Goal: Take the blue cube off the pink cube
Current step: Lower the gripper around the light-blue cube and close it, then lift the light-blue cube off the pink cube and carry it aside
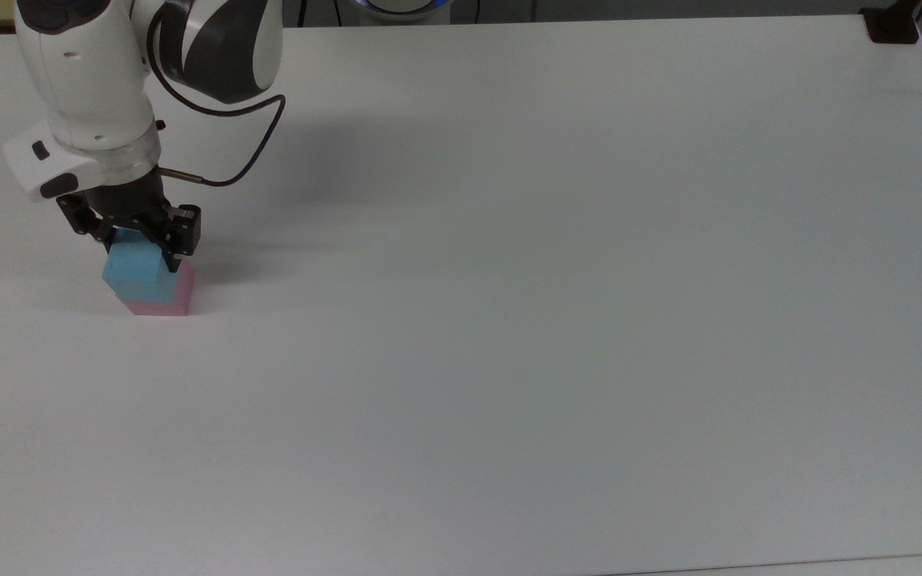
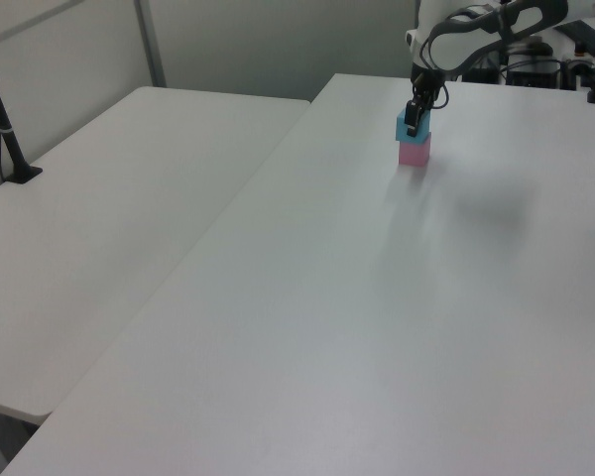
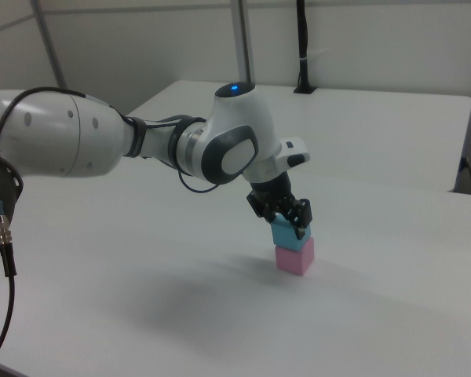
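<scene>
Far left of the top view, toward nine o'clock on the white table [image 1: 509, 320]: blue cube [image 1: 134, 268] stacked on pink cube [image 1: 163, 298], the pair touching, the blue one sitting slightly off toward the top view's left so a strip of pink top shows on its right. Gripper [image 1: 134, 254] lowered straight over the stack, black fingers [image 1: 170, 258] straddling the blue cube, one at each side, closing in on its faces. White arm [image 1: 85, 88] rising from the gripper toward twelve o'clock, a black cable [image 1: 257, 152] looping off at its two o'clock.

In the left view, stack far up at one o'clock on the table [image 2: 377, 297]: blue cube [image 2: 405, 127] above pink cube [image 2: 414, 151], gripper [image 2: 415, 121] planted on the upper one. Second white table [image 2: 109, 228] adjoining at nine o'clock, black post [image 2: 5, 129] standing on it near the left edge.

In the right view, arm [image 3: 102, 145] reaching in from nine o'clock; gripper [image 3: 286, 224] just right of centre, closing around blue cube [image 3: 284, 233], pink cube [image 3: 294, 256] beneath at six o'clock of it, resting on the table [image 3: 141, 298].
</scene>
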Robot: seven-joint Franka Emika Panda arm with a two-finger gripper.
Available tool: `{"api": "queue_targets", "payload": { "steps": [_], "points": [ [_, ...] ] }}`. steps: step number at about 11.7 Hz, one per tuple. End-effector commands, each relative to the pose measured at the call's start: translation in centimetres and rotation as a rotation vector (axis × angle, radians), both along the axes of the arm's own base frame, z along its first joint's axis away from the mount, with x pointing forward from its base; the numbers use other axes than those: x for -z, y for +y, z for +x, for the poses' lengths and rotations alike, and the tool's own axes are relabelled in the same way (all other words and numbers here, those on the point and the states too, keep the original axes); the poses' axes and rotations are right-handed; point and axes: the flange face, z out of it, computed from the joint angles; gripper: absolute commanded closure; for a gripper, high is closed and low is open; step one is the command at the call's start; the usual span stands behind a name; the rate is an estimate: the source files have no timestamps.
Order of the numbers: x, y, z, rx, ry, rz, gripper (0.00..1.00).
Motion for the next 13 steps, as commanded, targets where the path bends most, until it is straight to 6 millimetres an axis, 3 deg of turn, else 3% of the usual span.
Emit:
{"api": "queue_targets", "payload": {
  "steps": [1,5,9,13],
  "points": [
    [-3.9,0.6,-1.4,0.018,-0.006,0.004,0.54],
    [-6.3,2.6,-5.0,-0.115,0.160,0.041,0.54],
    [-4.1,10.2,-9.7,-0.219,0.247,0.064,0.55],
    [-0.7,14.5,-8.5,-0.206,0.255,0.058,0.57]
  ]
}}
